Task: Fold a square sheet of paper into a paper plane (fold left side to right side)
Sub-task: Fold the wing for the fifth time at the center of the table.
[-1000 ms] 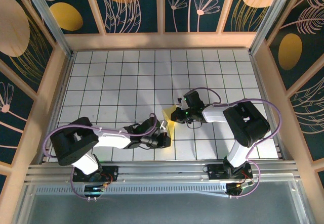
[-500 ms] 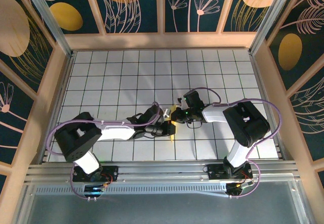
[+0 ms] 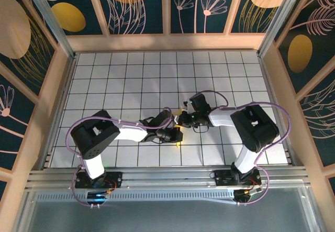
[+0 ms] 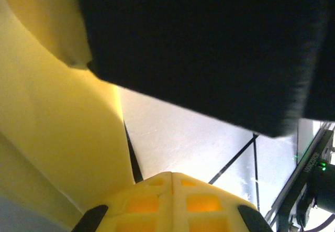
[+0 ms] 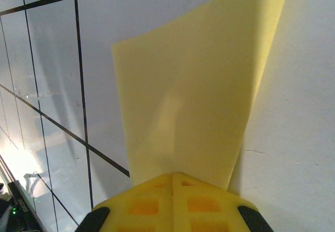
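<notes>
No text, label, brand, number or sign can be read in any view, except a small printed marking on a black part at the right edge of the left wrist view.

Robot test cell: white grid table (image 3: 104, 75), floral panel walls (image 3: 137, 8), aluminium rail (image 3: 167, 175).
</notes>
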### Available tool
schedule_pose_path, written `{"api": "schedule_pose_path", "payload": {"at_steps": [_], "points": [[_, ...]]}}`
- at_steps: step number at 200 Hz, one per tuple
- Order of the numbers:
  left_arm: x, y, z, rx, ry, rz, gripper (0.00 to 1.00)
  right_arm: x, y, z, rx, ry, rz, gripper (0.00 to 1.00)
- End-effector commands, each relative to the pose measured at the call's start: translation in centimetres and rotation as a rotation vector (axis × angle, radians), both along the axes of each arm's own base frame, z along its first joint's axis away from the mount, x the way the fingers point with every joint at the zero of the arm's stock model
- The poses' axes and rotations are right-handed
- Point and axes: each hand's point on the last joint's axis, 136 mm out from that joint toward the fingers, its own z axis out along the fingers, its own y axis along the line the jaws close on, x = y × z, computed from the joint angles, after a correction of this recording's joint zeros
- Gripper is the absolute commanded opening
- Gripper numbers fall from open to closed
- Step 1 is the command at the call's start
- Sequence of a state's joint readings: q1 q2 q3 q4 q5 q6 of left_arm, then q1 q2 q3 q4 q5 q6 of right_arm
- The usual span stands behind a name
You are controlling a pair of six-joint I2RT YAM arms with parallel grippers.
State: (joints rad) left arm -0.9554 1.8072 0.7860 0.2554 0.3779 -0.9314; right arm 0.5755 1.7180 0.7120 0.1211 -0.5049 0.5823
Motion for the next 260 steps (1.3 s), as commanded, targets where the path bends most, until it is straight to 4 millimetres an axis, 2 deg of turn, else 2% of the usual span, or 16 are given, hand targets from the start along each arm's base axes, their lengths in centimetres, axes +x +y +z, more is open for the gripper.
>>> {"api": "schedule_pose_path", "payload": {"at_steps": [1,46,130,260], "points": [[-0.2,0.4,-1.0,0.029,0.011,-0.011,0.0,-2.7,-3.4,-5.0,-0.212,0.122,-0.027,0.0],[-1.3,1.5,-1.2,0.045,0.018,-0.028,0.0,-2.6,-3.7,-5.2,-0.231,0.125,-0.028,0.0],[-5.2,2.5,-2.6,0.094,0.03,-0.131,0.0,-2.5,-3.8,-5.4,-0.245,0.127,-0.025,0.0],[-7.5,3.1,-2.4,0.099,0.027,-0.2,0.0,-2.4,-3.9,-5.4,-0.25,0.127,-0.026,0.0]]}}
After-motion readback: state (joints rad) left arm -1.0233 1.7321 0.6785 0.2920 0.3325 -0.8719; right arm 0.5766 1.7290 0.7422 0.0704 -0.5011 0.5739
